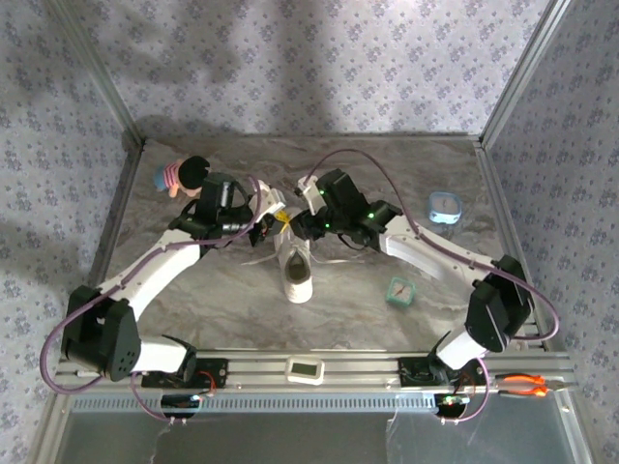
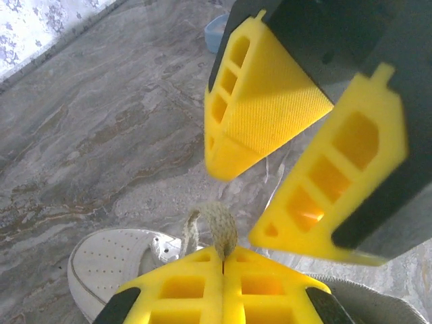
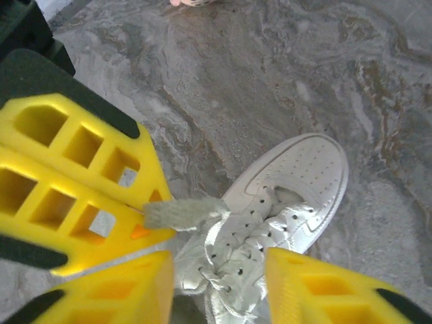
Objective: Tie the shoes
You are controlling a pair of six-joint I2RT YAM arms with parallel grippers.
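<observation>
Sneaker [image 1: 298,274]: white low-top, upright on its sole at about mid-worktop [image 1: 406,164]. Toe points to the far edge, heel to the near edge. Loose strands trail off both sides of the shoe onto the marbled surface. One lace [image 2: 217,228] is lifted off the upper as a short woven length, above the laced front.

Left pincer [image 2: 223,260]: yellow fingers pressed fully together, with the lace pinched between the tips. In the right wrist view the lace end pokes out past those tips, toward the tongue. The pincer sits over the laced front, on the side toward the left edge.

Right pincer [image 3: 219,262]: jaws partly apart with nothing held between them; the laced upper shows through the gap. It hovers just beside the left pincer, on the side toward the right edge. Cannot tell whether the two sets of tips touch.

Surroundings:
- Doll [image 1: 182,177], black hair, at the far left corner.
- Blue case [image 1: 445,207], near the right edge.
- Small teal clock [image 1: 400,290], between the sneaker and the right edge.
- Orange-handled pliers [image 1: 527,385], on the rail beyond the near edge, toward the right corner.
</observation>
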